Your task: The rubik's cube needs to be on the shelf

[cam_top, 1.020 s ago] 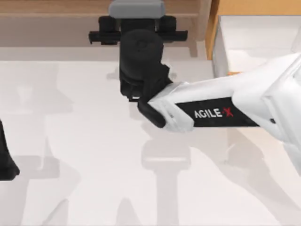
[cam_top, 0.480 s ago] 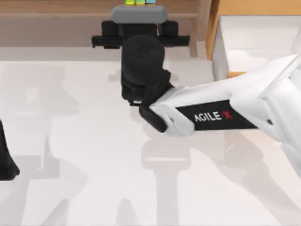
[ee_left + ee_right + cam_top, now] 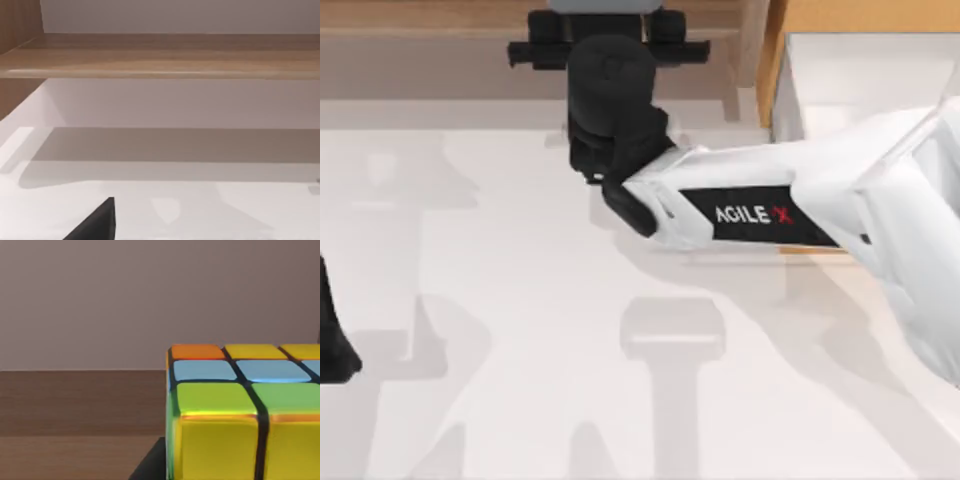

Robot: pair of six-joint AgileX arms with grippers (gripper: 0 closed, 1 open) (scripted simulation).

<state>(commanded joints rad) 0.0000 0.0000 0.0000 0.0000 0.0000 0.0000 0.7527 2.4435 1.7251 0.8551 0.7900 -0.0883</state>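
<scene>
Toward twelve o'clock, the right gripper (image 3: 608, 40) reached the shelf (image 3: 440, 15) while pinching the rubik's cube (image 3: 235, 415) (rigid, light, probably slick-faced, best squeezed on opposite flat faces) just above the shelf board.

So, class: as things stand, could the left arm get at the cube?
Probably not easily. The left arm sits parked at the table's left edge, while the cube is at the shelf under the right gripper, whose arm blocks that spot.
</scene>
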